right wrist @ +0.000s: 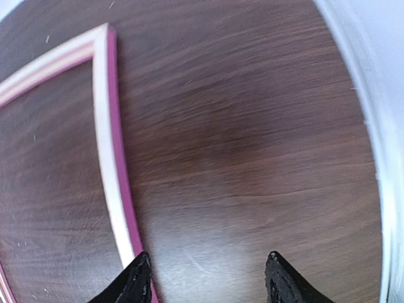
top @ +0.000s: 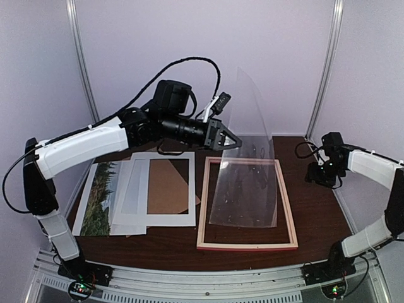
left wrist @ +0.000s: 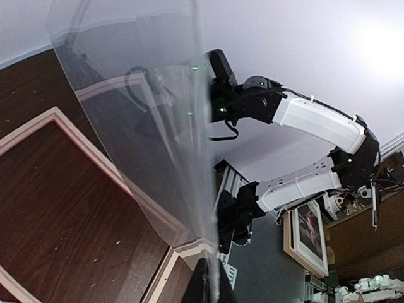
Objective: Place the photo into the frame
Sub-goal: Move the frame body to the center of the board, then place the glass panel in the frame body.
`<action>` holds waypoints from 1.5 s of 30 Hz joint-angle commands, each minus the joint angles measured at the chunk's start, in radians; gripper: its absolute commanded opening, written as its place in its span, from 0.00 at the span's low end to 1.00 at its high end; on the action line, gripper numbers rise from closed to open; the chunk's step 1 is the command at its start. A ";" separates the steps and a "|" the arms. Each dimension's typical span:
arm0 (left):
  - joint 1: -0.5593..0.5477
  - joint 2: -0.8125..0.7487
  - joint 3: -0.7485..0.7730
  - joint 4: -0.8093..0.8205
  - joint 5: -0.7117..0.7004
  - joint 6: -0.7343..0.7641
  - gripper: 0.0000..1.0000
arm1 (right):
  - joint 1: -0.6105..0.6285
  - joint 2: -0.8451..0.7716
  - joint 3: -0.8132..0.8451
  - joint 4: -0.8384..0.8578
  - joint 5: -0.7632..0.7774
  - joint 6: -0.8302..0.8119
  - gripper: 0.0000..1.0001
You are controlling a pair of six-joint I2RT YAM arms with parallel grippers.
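Clear sheet (top: pixel 246 183) pinched in left claw (top: pixel 236 142) partly veils the frame (top: pixel 288 211).

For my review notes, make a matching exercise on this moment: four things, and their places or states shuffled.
1. clear flexible plastic sheet
2. pale wooden picture frame with pink edge
3. landscape photo print of green trees
4. white mat with rectangular window

A. leftmost on the dark wooden table
B. pinched by the left gripper, tilted up
C. flat, right of the mat
D. over the brown backing board

Pairs: 1-B, 2-C, 3-A, 4-D.
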 commanded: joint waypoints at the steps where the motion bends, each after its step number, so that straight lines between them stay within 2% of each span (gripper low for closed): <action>1: -0.043 0.081 0.079 0.171 0.093 -0.075 0.00 | -0.082 -0.083 -0.008 -0.020 0.017 0.014 0.61; 10: -0.006 0.211 -0.085 0.455 0.048 -0.343 0.00 | -0.109 -0.137 0.005 -0.034 0.022 0.015 0.61; 14: 0.034 0.286 -0.169 0.507 0.007 -0.420 0.00 | -0.109 -0.112 0.006 -0.027 -0.016 0.011 0.61; 22: 0.098 0.425 -0.191 0.421 0.017 -0.392 0.00 | -0.093 -0.064 -0.040 0.036 -0.100 0.034 0.60; 31: 0.129 0.456 -0.198 0.351 0.023 -0.343 0.00 | -0.022 0.002 -0.035 0.059 -0.098 0.024 0.61; 36: 0.133 0.470 -0.183 0.338 0.045 -0.323 0.00 | 0.030 0.022 -0.039 0.082 -0.111 0.021 0.63; 40: 0.135 0.485 -0.153 0.268 0.060 -0.290 0.00 | 0.064 0.037 -0.046 0.092 -0.122 0.006 0.65; 45: 0.139 0.503 -0.112 0.207 0.075 -0.254 0.00 | 0.098 0.052 -0.060 0.108 -0.116 -0.001 0.71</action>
